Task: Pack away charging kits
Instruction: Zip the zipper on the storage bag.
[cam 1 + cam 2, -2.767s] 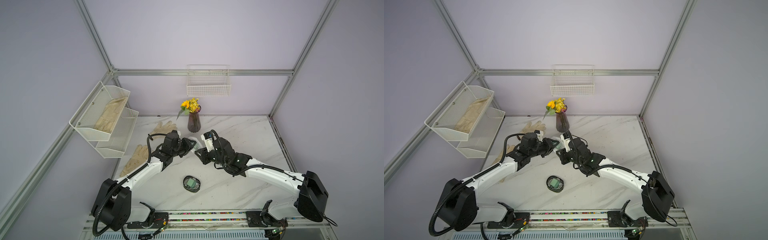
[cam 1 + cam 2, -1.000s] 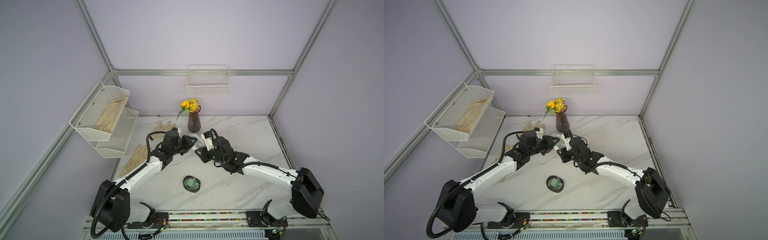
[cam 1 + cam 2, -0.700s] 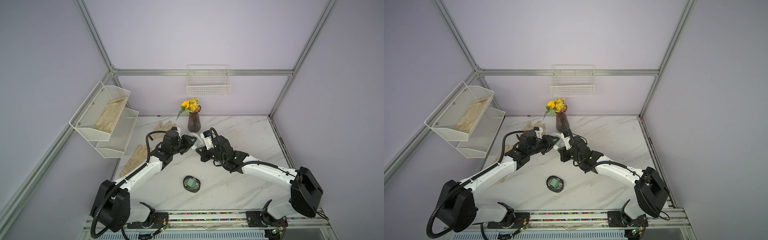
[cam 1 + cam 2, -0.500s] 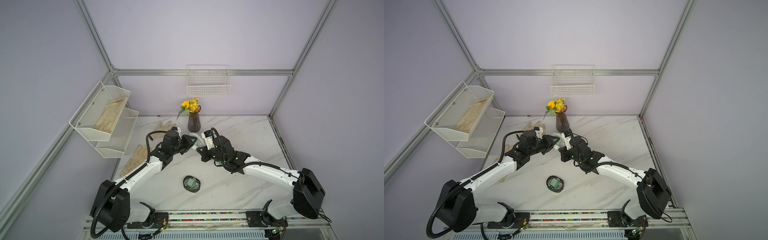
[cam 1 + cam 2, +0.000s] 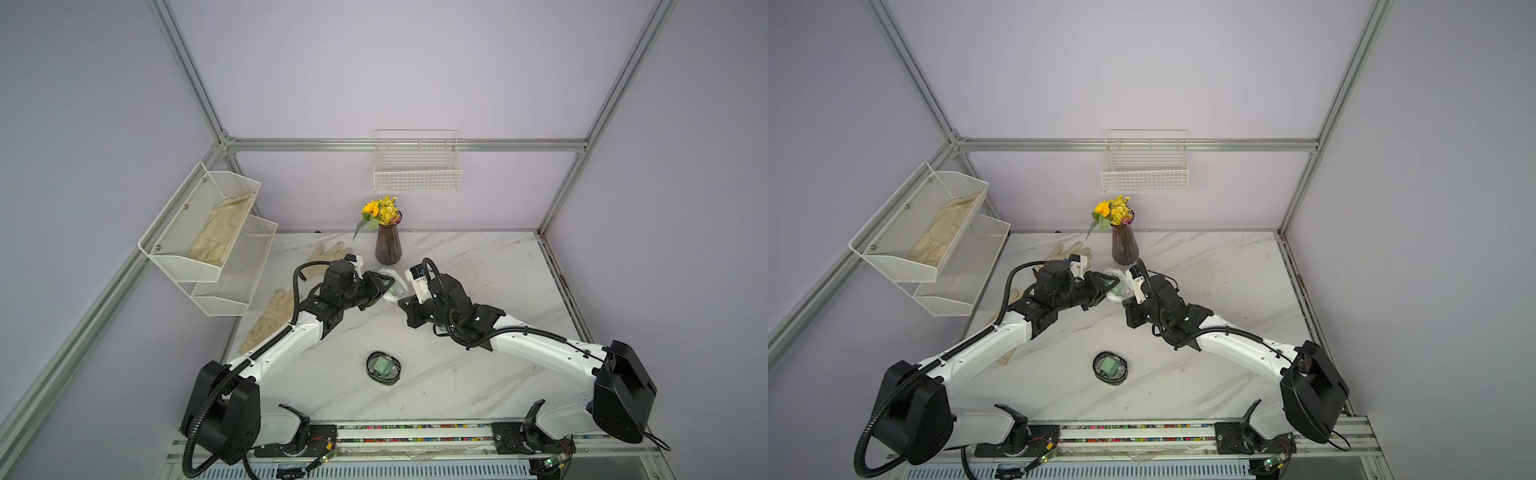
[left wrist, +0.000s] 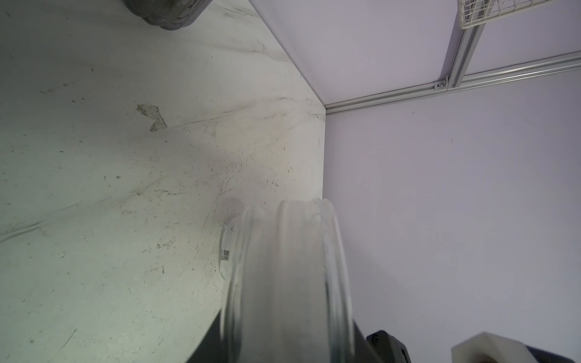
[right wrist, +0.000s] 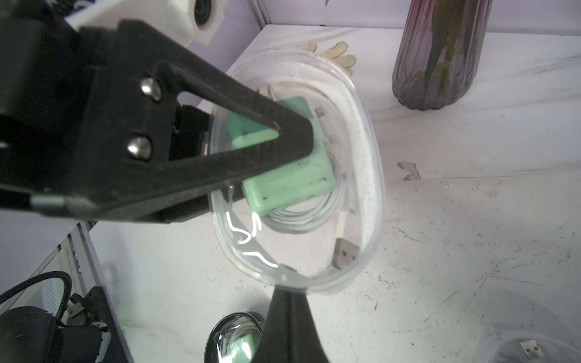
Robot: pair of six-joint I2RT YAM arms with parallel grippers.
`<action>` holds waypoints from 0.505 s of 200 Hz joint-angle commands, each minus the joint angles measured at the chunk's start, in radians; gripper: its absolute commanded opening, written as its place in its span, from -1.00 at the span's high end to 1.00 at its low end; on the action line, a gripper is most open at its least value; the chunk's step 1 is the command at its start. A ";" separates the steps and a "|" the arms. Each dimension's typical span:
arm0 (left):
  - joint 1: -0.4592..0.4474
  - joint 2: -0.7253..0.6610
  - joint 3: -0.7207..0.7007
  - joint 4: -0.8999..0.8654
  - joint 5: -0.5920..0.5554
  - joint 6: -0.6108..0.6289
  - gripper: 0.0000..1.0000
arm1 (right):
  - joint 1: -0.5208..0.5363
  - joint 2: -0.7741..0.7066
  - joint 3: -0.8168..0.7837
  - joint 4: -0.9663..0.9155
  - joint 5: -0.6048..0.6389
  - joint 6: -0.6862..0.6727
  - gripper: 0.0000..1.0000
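Marble worktop (image 5: 478,374) beneath; left claw (image 5: 380,286) clamps the clear case (image 7: 314,251) steady so the clenched right claw (image 7: 290,298) can work its rim.

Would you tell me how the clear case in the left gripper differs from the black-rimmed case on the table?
The clear case has a see-through rim; the black-rimmed case has a dark one. The clear case is held tilted in the left gripper; the black-rimmed case lies flat on the table, untouched. Both are oval and hold a mint-green charger.
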 commanded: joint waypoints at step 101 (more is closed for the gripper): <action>0.186 0.050 0.111 0.094 0.561 0.194 1.00 | -0.031 -0.009 0.148 -0.283 0.197 -0.239 1.00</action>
